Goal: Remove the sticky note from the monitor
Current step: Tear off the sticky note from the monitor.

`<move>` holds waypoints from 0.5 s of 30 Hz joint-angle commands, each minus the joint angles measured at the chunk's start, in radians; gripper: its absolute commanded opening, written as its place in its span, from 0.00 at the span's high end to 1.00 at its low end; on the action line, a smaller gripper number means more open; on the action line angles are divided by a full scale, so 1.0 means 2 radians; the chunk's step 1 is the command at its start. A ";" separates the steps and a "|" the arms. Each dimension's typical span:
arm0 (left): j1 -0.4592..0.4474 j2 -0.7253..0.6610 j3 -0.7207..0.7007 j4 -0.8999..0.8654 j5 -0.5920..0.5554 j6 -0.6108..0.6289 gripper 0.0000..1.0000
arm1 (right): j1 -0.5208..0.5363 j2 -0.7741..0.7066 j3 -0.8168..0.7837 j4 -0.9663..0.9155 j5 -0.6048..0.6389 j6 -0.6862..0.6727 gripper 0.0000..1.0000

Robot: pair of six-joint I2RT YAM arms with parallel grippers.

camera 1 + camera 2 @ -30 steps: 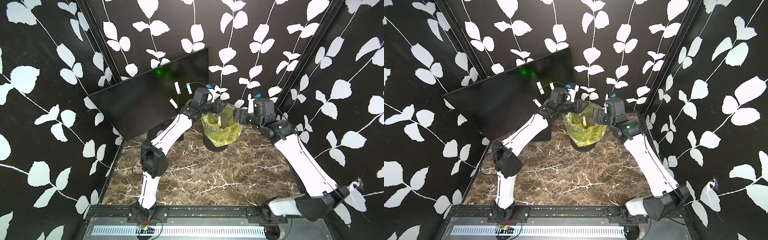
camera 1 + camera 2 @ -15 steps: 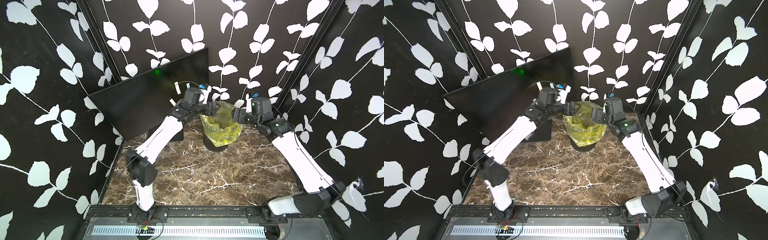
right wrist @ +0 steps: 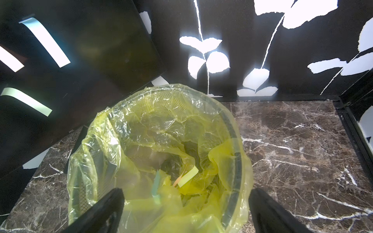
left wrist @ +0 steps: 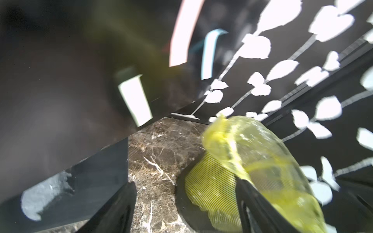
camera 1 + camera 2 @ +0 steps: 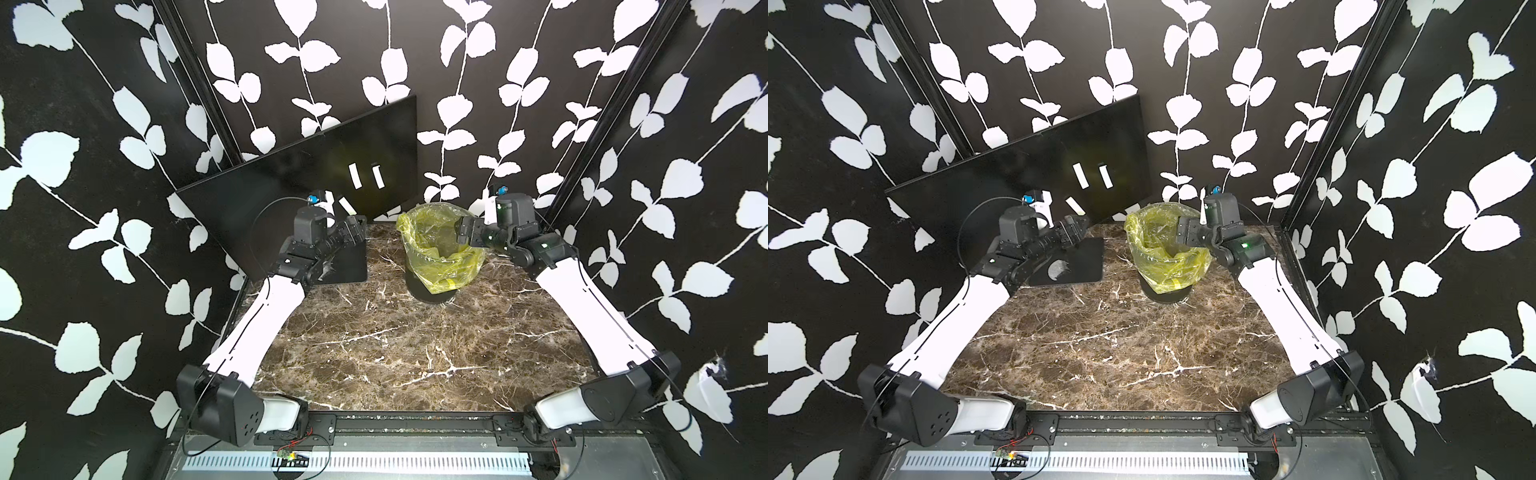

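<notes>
Boxed in on three sides by black walls (image 5: 83,257) printed with white leaves, black frame posts in the back corners. Floored with a brown, white-veined marble tabletop (image 5: 374,353), bounded in front by a black rail (image 5: 395,419). Open marble across the front and middle, between the two arm bases.

Back left: the monitor (image 5: 291,195), tilted, glossy black screen facing inward, lower right corner just beside the bin rim. Under it, flat black stand base (image 5: 353,266), scuffed pale in one spot. Right of that, mesh wastebasket (image 5: 453,274) lined in yellow plastic (marble showing between bin and right wall).

Left gripper (image 5: 359,224) above the stand base's edge, close to the screen's lower edge, fingers (image 4: 121,207) spread, nothing pinched. Right gripper (image 5: 461,232) at the bin's rim, fingers (image 3: 105,211) spread wide over the liner, nothing pinched.

Stuck on the screen: one sticky note (image 5: 354,176), second sticky note (image 5: 377,176) just beside it, third sticky note (image 5: 345,203) lower, near the left gripper. In the bin's bottom: a few paper strips (image 3: 187,175).
</notes>
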 commanded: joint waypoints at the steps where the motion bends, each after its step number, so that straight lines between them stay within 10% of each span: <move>1: 0.003 -0.001 -0.030 0.122 -0.009 -0.070 0.21 | 0.000 -0.007 0.006 0.025 -0.005 0.006 0.02; 15: 0.029 0.076 -0.090 0.308 -0.026 -0.250 0.18 | -0.002 -0.021 -0.015 0.032 0.006 0.001 0.02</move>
